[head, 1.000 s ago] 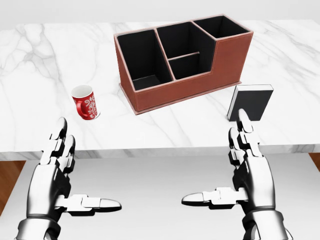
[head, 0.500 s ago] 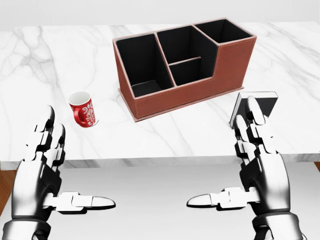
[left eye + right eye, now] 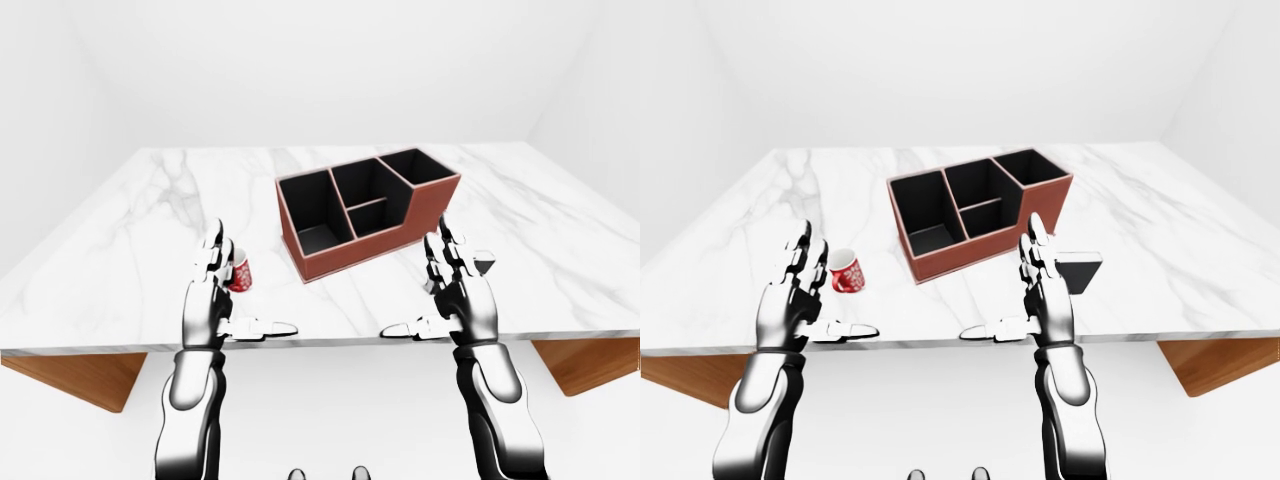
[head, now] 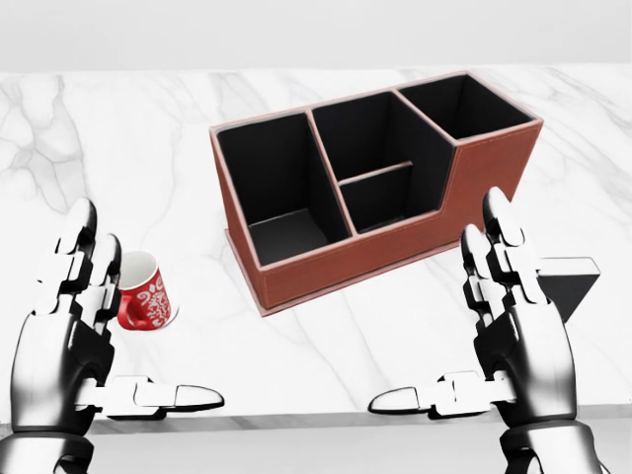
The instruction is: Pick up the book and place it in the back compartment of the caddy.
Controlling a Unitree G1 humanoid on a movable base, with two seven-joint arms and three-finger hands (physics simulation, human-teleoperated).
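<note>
Both hands, left hand (image 4: 74,341) and right hand (image 4: 513,331), hover spread apart; book (image 3: 1080,272) stands beside the caddy (image 4: 365,188) on the counter (image 4: 296,346).

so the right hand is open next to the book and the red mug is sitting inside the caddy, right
Not quite. The mug stands on the counter, left of the caddy and apart from it, as the head view shows; the caddy's compartments look empty. The rest holds: the right hand is open beside the book.

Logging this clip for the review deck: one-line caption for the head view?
Both open hands, left hand and right hand, hover before the caddy, book behind the right hand.
</note>
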